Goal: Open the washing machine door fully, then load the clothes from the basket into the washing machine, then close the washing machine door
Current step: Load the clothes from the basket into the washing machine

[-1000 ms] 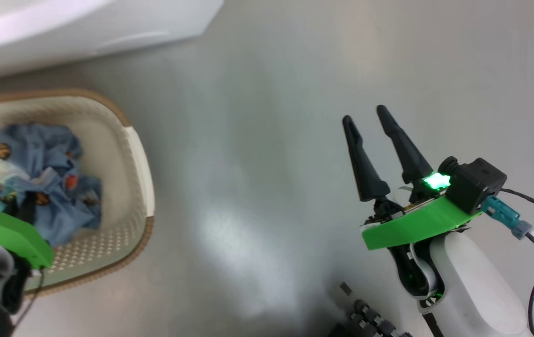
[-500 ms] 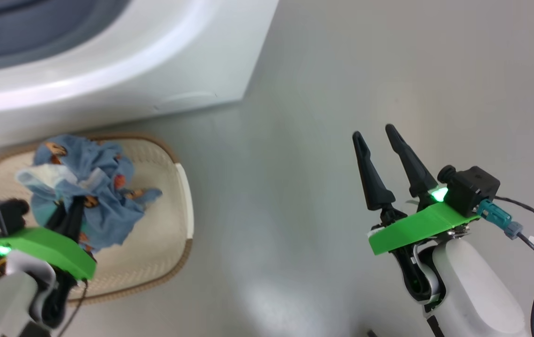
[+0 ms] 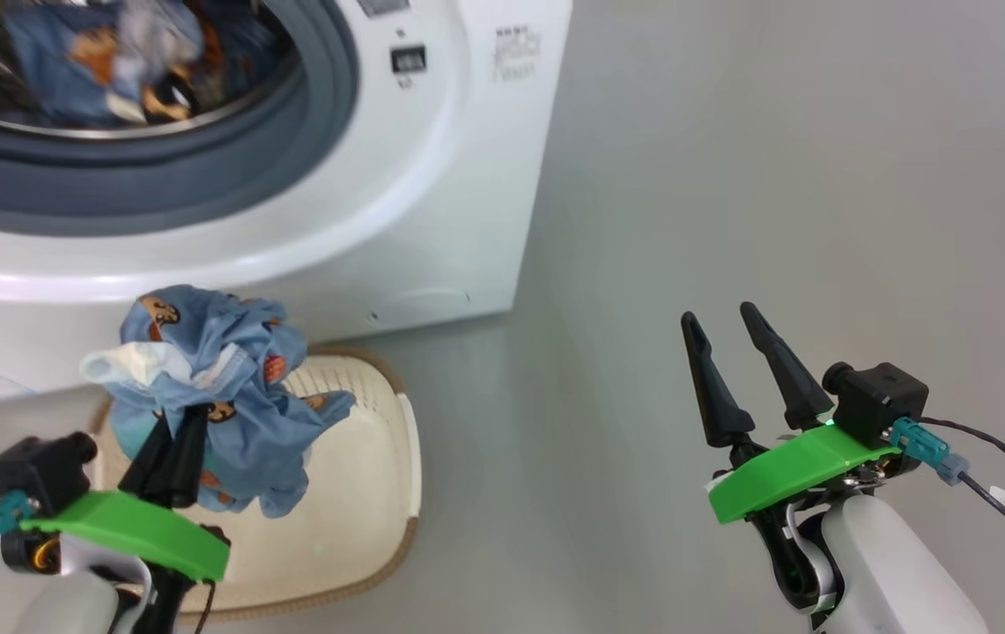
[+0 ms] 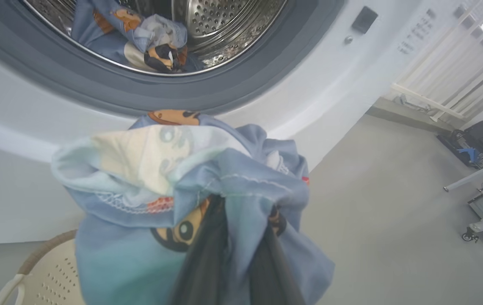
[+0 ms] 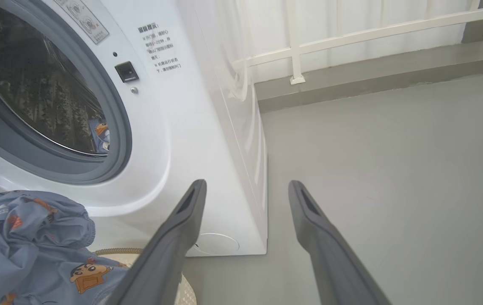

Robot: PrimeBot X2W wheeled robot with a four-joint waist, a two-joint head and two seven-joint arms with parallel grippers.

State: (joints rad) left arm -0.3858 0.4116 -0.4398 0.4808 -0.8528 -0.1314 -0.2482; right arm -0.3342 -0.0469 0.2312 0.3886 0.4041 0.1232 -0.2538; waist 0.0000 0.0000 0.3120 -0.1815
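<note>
Clothes [image 3: 229, 379] bunch gripped by L gripper [image 3: 176, 431] jaws over basket [image 3: 374, 497]; R gripper [image 3: 717, 314] jaws apart.

Clothes [image 3: 229, 387] above basket [image 3: 361, 519], washing machine [image 3: 449, 176] open
Blue printed bundle hangs over cream basket; another garment [image 4: 139, 38] (crumpled) lies in the drum [image 4: 224, 25].

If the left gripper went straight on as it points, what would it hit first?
Probably the big white washing machine's front, just below its grey rubber gasket, not the steel drum. The light blue printed clothes in the left gripper would touch first; depth is unclear.
</note>
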